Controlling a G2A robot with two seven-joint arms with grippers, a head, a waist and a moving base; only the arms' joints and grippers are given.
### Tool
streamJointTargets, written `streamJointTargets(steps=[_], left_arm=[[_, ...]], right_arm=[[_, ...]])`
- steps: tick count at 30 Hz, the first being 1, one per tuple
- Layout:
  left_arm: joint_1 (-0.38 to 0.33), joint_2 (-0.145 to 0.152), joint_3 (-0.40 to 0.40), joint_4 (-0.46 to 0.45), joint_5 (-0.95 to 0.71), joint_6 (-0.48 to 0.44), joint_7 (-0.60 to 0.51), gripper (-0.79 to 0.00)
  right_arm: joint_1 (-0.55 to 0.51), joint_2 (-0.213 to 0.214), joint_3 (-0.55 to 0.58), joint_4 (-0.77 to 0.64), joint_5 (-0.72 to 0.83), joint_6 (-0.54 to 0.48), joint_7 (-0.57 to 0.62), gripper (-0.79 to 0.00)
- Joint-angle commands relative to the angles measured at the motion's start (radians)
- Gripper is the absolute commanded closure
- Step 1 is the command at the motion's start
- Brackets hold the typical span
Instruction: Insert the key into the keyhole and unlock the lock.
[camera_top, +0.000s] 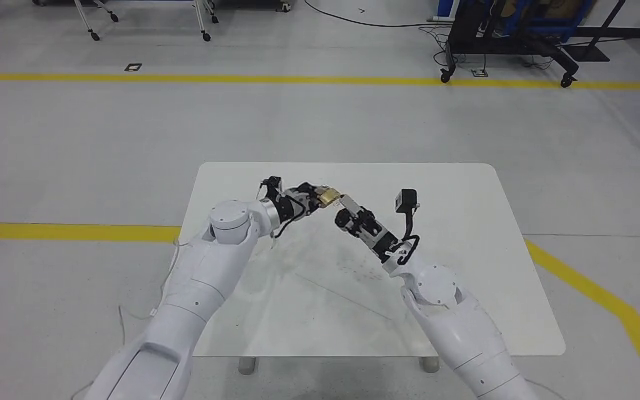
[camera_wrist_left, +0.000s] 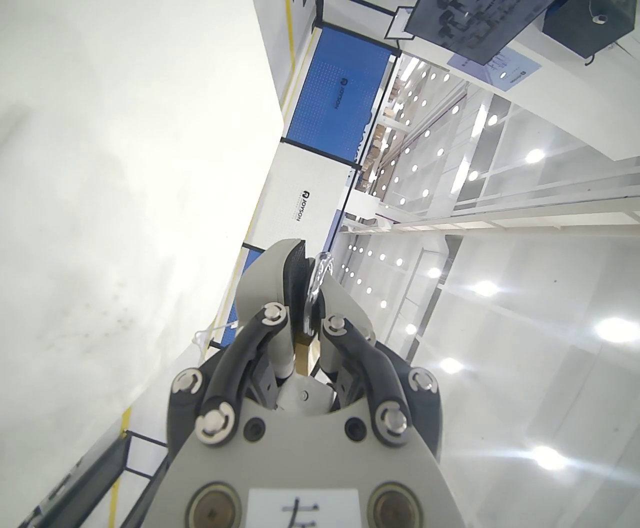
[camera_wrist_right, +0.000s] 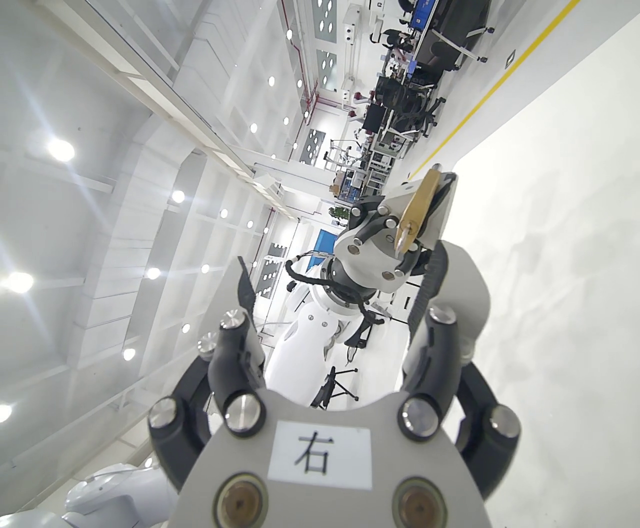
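Padlock (camera_wrist_right: 417, 210) is sitting clamped btwn left gripper (camera_wrist_left: 310, 270) fingers, keyhole end w/ what looks like key (camera_wrist_right: 406, 230) pointing twd right gripper (camera_wrist_right: 342, 260), whose fingers are hanging apart, empty, prob. to grab & turn it.

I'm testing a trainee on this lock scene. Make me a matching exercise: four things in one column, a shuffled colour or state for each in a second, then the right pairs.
Things:
1. left gripper
2. right gripper
3. lock
4. table

States:
A. white, beneath both arms
B. jaws open, nothing between them
C. brass-coloured, clamped between jaws
D. jaws shut on the lock

Pairs: 1-D, 2-B, 3-C, 4-A
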Motion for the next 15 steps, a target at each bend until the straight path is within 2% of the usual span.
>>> streamJointTargets(steps=[1,6,7,10,12,15], left_arm=[[0.01,0.003,-0.006,-0.019,0.014,-0.026,0.015,0.0],[0.035,0.01,-0.019,-0.065,0.064,-0.097,0.053,0.0],[0.04,0.011,-0.021,-0.074,0.072,-0.111,0.057,0.0],[0.058,0.013,-0.032,-0.098,0.069,-0.155,0.052,0.0],[0.067,0.016,-0.04,-0.109,0.07,-0.177,0.044,0.0],[0.076,0.019,-0.049,-0.119,0.072,-0.182,0.038,0.0]], right_arm=[[-0.006,0.0,-0.001,-0.008,0.016,0.005,0.008,-0.785],[0.001,0.003,0.022,-0.005,0.243,0.116,0.199,-0.785],[0.012,0.003,0.027,0.006,0.296,0.155,0.232,-0.754],[0.061,-0.002,0.029,0.056,0.422,0.279,0.285,-0.391],[0.087,-0.004,0.027,0.086,0.474,0.32,0.334,-0.292],[0.109,-0.005,0.027,0.115,0.482,0.322,0.354,-0.246]])
